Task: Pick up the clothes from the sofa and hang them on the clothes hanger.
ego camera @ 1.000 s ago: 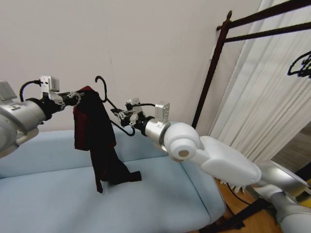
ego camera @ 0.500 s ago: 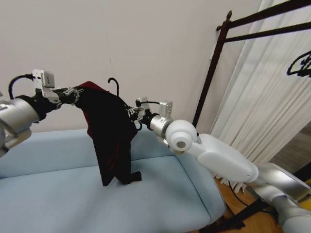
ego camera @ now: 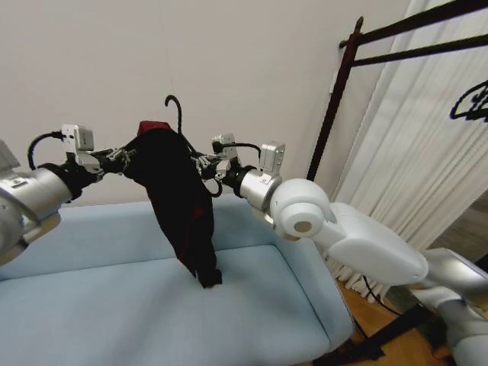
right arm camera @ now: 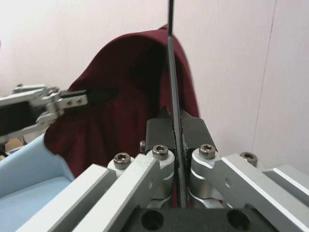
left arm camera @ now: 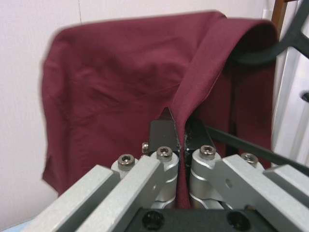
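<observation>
Pale wall (ego camera: 229, 53) runs behind a light blue sofa (ego camera: 91, 305), and both arms are stretched out above its seat. On the left, the left gripper (ego camera: 126, 158) is clamped on a fold of the dark red garment (ego camera: 179, 206). The left wrist view shows the cloth pinched tight between the jaws.

The garment is draped over a black hanger (ego camera: 177, 114), whose hook sticks up above the cloth. It hangs down in a long twist. Its lowest end seems to touch the seat near the middle of the sofa, though most of it is lifted clear.

Just to the right, the right gripper (ego camera: 204, 166) grips the hanger. In the right wrist view the thin black wire runs straight down between the closed jaws.

Further right, past the sofa's right end, stands the dark rack (ego camera: 335, 99) with a white curtain (ego camera: 412, 152) behind it. It is well apart from the garment.

As I judge it, the pick-up is nearly done and the garment is being settled on the hanger. It looks bunched rather than spread across both shoulders. What is left is to get the other shoulder onto the hanger's bare right end, carry the load across and hook it on the rack's rail.
</observation>
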